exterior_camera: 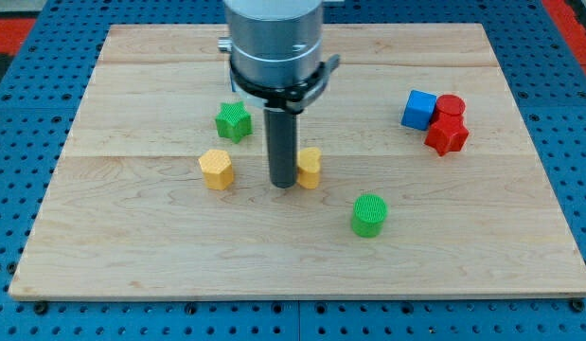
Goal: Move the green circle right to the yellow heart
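The green circle is a short green cylinder on the wooden board, below and right of the middle. The yellow heart stands near the middle, its left part hidden behind my rod. My tip rests on the board touching or almost touching the heart's left side. The green circle lies about a block and a half to the lower right of my tip, apart from it.
A yellow hexagon block sits left of my tip. A green star lies above it. At the view's right a blue cube, a red cylinder and a red block cluster together. Blue pegboard surrounds the board.
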{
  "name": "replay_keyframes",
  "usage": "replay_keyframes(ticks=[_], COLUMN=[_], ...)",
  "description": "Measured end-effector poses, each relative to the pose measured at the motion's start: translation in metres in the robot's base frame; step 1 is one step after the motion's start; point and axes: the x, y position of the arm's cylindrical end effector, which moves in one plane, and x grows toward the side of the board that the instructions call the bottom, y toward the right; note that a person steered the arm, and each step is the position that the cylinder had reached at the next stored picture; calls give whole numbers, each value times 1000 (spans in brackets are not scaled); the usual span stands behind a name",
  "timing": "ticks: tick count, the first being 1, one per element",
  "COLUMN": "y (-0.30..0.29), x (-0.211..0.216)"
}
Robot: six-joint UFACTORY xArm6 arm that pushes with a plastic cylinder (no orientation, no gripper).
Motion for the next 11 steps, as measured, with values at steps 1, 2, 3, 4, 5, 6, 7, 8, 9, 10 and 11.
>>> replay_keyframes(ticks=[1, 2, 3, 4, 5, 6, 7, 8, 9, 10, 11], y=[-10, 22, 64, 108, 150, 154, 156, 139, 133, 133, 112], x=[33, 94, 87, 59, 38, 18, 27, 44, 8, 7, 53])
